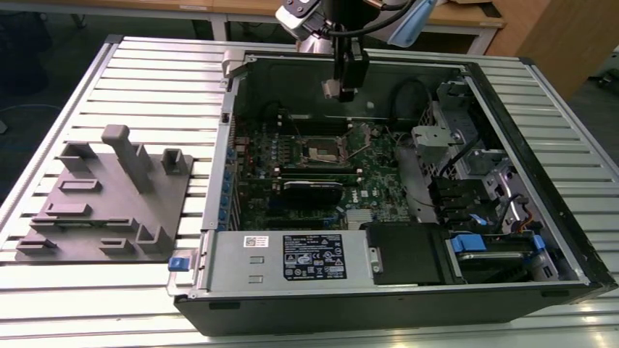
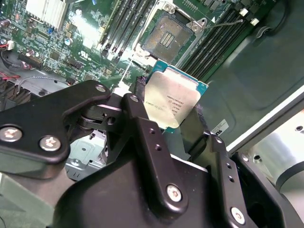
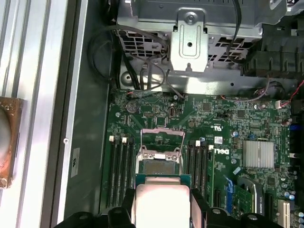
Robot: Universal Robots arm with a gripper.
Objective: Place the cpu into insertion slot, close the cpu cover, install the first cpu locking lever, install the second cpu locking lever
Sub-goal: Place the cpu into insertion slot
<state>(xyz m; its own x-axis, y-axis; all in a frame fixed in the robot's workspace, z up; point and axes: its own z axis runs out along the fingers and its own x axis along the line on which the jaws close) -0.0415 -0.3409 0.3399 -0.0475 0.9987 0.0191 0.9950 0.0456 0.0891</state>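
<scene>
While we hold the cpu (image 2: 173,97) clamped in the gripper (image 2: 168,116), apart from the bare insertion slot (image 2: 166,38), long memory slots (image 3: 121,164) flank that slot on both sides. Small print marks the cpu's top.

The exterior view looks down at a slant from high up and well away from the claw (image 1: 346,87). It takes in the whole open computer case (image 1: 387,312) on the desk (image 1: 145,65). Both wrist views sit close behind the claw, facing down past the cpu (image 2: 173,99) (image 3: 161,204) it grips. The second wrist view is nearer and tilted. All three share the insertion slot (image 1: 324,151) (image 2: 168,35) (image 3: 158,166) beneath the claw.
</scene>
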